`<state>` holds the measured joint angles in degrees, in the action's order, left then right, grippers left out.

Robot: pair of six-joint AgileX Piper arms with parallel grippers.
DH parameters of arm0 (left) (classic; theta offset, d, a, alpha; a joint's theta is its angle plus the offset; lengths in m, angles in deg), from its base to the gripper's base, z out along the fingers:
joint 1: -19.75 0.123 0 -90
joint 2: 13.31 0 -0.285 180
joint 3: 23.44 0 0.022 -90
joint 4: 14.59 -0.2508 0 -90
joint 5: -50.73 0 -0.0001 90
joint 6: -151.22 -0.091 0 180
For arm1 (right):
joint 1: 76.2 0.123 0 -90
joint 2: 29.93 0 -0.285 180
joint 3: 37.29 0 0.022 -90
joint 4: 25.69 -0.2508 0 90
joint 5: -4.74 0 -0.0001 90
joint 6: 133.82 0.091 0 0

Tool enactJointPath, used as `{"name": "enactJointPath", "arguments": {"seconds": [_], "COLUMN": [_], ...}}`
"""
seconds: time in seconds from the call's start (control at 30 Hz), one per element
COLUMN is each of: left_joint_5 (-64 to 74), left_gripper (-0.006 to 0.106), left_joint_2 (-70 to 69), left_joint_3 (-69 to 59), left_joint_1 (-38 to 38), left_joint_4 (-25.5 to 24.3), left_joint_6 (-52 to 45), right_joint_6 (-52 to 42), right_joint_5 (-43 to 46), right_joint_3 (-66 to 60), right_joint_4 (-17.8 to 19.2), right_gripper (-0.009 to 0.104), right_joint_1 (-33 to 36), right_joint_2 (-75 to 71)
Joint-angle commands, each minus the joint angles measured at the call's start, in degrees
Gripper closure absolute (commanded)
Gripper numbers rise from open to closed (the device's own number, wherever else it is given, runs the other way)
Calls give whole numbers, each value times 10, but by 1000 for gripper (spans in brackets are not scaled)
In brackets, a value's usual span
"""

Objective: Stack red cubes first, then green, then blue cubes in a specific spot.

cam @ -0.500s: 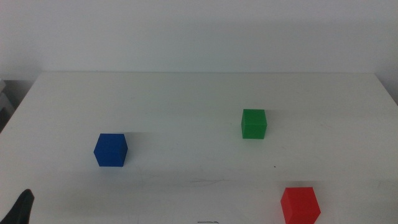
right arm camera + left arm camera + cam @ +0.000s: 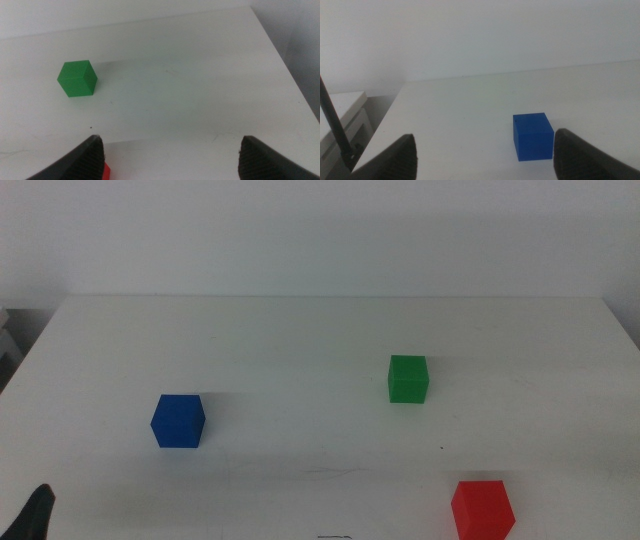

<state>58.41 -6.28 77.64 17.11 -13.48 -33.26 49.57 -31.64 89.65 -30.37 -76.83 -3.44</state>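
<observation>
change: basically nothing is seen moved since half a second ago, so stacking isn't started
left gripper (image 2: pixel 482 155): jaws spread wide, parked at the near left edge
small matte dark-blue cube (image 2: pixel 178 421): left
small matte green cube (image 2: pixel 408 378): right of centre
small matte bright-red cube (image 2: pixel 482 509): near right
right gripper (image 2: pixel 172 155): jaws apart, nothing held
surface: plain white tabletop (image 2: pixel 300 340), white wall behind

I'm looking down on a plain white table (image 2: pixel 300 330) that fills most of my middle view, its far edge running straight against a bare white wall (image 2: pixel 320 230). Light is soft and even, shadows faint. Off the table's left end, I can make out a pale cabinet (image 2: pixel 345 120), partly blurred.
</observation>
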Motion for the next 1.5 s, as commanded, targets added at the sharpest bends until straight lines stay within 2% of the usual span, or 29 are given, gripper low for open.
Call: {"name": "enactJointPath", "arguments": {"seconds": [0.0,0.2,0.4,0.5,0.7,0.8,1.17,1.47], "left_joint_5": [-48,-48,-48,-48,-48,-48,-48,-48], "left_gripper": [7,7,7,7,7,7,7,7], "left_joint_2": [-11,-11,-11,-11,-11,-11,-11,-11], "left_joint_3": [2,2,2,2,2,2,2,2], "left_joint_1": [-1,-1,-1,-1,-1,-1,-1,-1], "left_joint_4": [5,5,5,5,5,5,5,5], "left_joint_6": [4,4,4,4,3,3,3,3], "right_joint_6": [-6,1,27,95,261,326,322,308], "right_joint_5": [15,-157,-257,-258,-256,-249,-176,-136], "right_joint_3": [65,203,283,303,315,315,315,315], "right_joint_4": [2,-7,-5,7,116,145,120,119], "right_gripper": [1,1,1,1,4,6,15,24], "right_joint_1": [-2,6,107,160,280,317,335,341], "right_joint_2": [65,223,329,377,469,507,618,650]}}
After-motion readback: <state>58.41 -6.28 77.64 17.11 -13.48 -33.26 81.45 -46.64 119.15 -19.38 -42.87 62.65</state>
